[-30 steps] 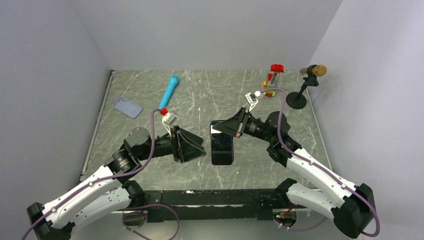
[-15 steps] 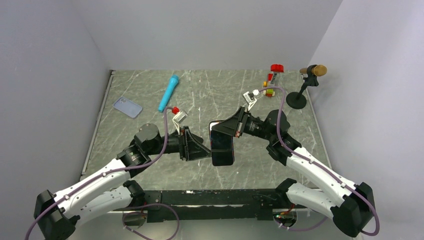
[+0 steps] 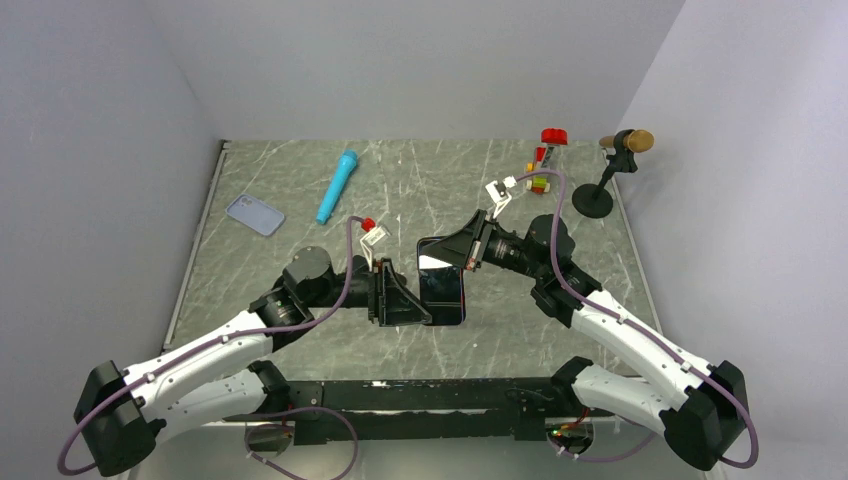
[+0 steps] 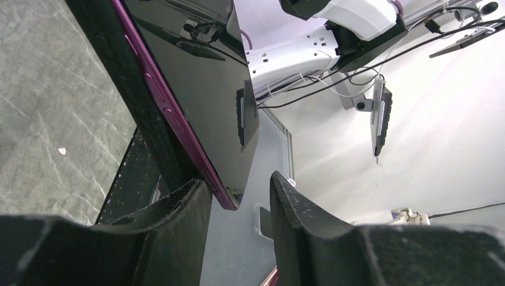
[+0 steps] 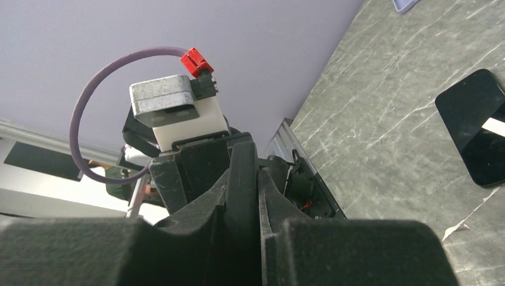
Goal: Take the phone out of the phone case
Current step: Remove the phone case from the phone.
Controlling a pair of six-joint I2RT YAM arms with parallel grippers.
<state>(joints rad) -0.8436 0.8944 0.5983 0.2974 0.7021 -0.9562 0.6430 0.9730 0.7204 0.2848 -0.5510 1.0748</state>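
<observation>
The pale blue-grey phone case [image 3: 255, 214] lies flat at the far left of the table, away from both grippers; its corner shows in the right wrist view [image 5: 408, 5]. My right gripper [image 3: 447, 255] is shut on the top edge of a black slab with a purple rim [image 3: 445, 290], holding it tilted above the table's middle. In the right wrist view the fingers [image 5: 244, 173] pinch its dark edge. My left gripper [image 3: 415, 305] is open; in the left wrist view [image 4: 238, 190] the slab's lower corner [image 4: 226, 202] sits between the jaws, against one finger.
A blue cylinder [image 3: 337, 186] lies at the back left. A red-capped object [image 3: 553, 136], small coloured blocks [image 3: 538, 183] and a microphone stand [image 3: 595, 200] are at the back right. Another black slab [image 5: 476, 128] lies flat on the table in the right wrist view.
My left arm has swung right toward the held slab, bringing its open jaws around the slab's lower corner. My right gripper has kept its hold with little movement.
</observation>
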